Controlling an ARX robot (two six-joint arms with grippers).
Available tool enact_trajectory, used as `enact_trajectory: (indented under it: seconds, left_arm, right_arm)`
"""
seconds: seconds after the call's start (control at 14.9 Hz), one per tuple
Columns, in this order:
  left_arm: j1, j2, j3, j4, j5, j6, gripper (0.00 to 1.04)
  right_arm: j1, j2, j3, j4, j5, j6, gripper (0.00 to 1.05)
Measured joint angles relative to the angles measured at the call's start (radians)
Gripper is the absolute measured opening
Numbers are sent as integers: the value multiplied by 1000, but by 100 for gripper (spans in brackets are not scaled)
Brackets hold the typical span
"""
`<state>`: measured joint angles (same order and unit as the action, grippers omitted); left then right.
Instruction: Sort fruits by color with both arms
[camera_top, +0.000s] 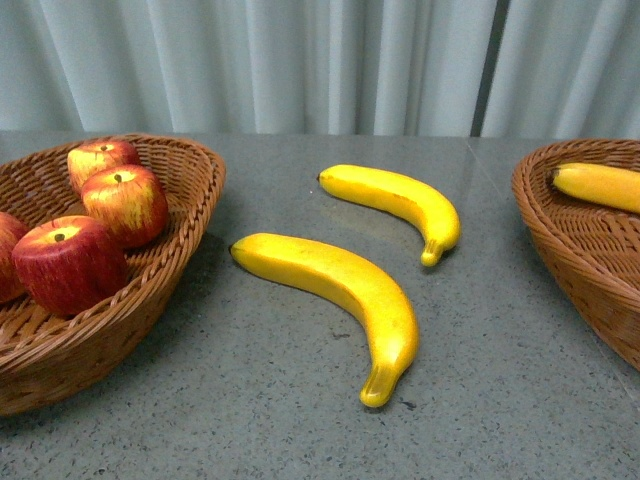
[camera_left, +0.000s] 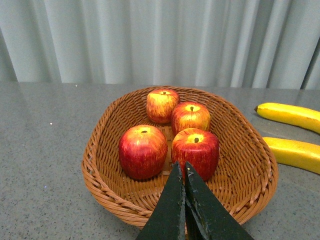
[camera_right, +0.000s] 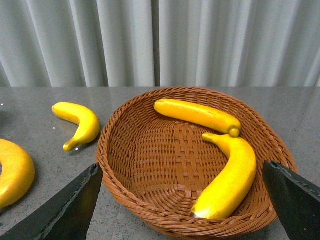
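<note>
All four apples (camera_left: 195, 152) sit in the left basket (camera_left: 100, 172) and two bananas (camera_right: 227, 175) are in the right basket (camera_right: 117, 125). So I'd say reds are done and what's left is the near banana (camera_top: 340, 290) and far banana (camera_top: 400, 200), lying loose on the table (camera_top: 500, 400) between the baskets. The left gripper (camera_left: 183, 169) is pinched closed and empty, and the right gripper (camera_right: 181, 170) is spread wide and empty. There's plenty of bare tabletop around both loose bananas, though one end of the near one lies close to the left basket's rim.
</note>
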<state>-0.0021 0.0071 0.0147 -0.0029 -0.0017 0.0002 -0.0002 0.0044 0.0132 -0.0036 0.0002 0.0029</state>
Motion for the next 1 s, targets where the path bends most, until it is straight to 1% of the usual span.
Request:
enact_trajectory:
  seconds: [0.07, 0.4, 0.54, 0.6, 0.67, 0.74, 0.87, 0.94, 1.0]
  left_arm:
    - [0, 0, 0, 0, 2, 0, 12]
    - [0, 0, 0, 0, 2, 0, 75]
    - [0, 0, 0, 0, 1, 0, 98]
    - [0, 0, 0, 0, 0, 1, 98]
    - [0, 0, 0, 0, 2, 0, 98]
    - [0, 0, 0, 0, 2, 0, 98]
    - [0, 0, 0, 0, 2, 0, 98]
    - [0, 0, 0, 0, 2, 0, 98]
    - [0, 0, 0, 0, 2, 0, 98]
  right_arm:
    - [0, 0, 0, 0, 0, 0, 98]
    - [0, 0, 0, 0, 0, 0, 98]
    - [0, 0, 0, -1, 0, 0, 98]
    - [-29, 32, 10, -29, -81, 48, 98]
    - [-67, 185, 30, 81, -163, 124, 98]
    - [-51, 348, 72, 235, -191, 179, 98]
    - [61, 719, 231, 564, -208, 179, 98]
    - [126, 906, 328, 673, -214, 156, 98]
    - [177, 1065, 422, 711, -229, 130, 98]
